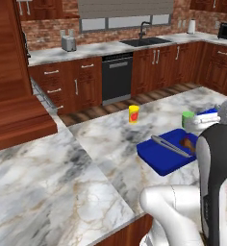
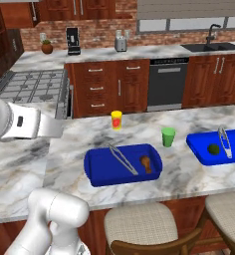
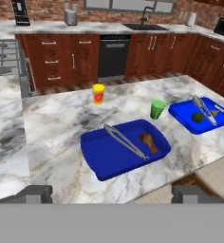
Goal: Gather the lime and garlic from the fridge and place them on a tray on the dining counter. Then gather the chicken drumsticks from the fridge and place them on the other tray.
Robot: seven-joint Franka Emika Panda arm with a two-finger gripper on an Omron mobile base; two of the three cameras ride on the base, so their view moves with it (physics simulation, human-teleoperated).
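Observation:
My gripper [image 3: 115, 194] is open and empty, held back from and above the dining counter [image 3: 52, 137]. Its fingertips [image 3: 35, 193] frame the near blue tray [image 3: 99, 154]. One reddish-brown chicken drumstick [image 3: 149, 141] lies in that tray beside metal tongs [image 3: 126, 141]. Further right, the second blue tray [image 3: 180, 114] holds the dark green lime [image 3: 197, 117], another pair of tongs and a small tan lump [image 3: 214, 113] that looks like the garlic. The right base view shows the drumstick [image 2: 146, 163] and the lime [image 2: 214, 149] in their trays. From the left base view I see the drumstick [image 1: 187, 143].
A light green cup [image 3: 157, 109] stands between the two trays, and a yellow container [image 3: 98, 94] is behind the near one. Two stools [image 2: 139, 226] sit at the counter's front edge. Wooden cabinets and a dishwasher line the far wall, and a stove stands along the left wall.

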